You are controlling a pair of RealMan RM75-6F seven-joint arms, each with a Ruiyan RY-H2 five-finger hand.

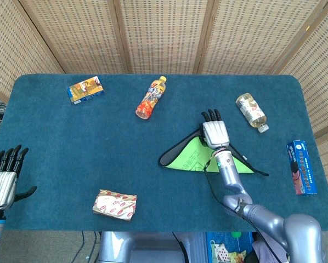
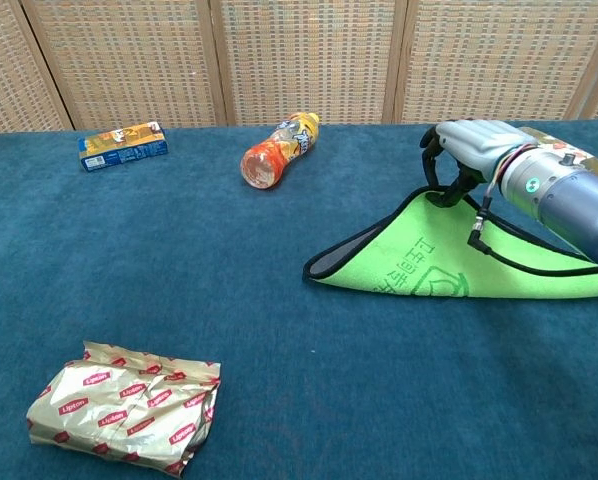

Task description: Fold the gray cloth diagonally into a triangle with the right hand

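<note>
gray cloth (image 2: 419, 268) one, right hand (image 2: 471, 148) gripping corner, two bottles

One cloth (image 1: 192, 159), two bottles (image 1: 151, 97) (image 1: 252, 112), seemingly two boxes (image 1: 85, 90) (image 1: 301, 167), one foil packet (image 1: 114, 204).

Cloth (image 1: 194, 159) right of packet (image 1: 114, 204)
</note>
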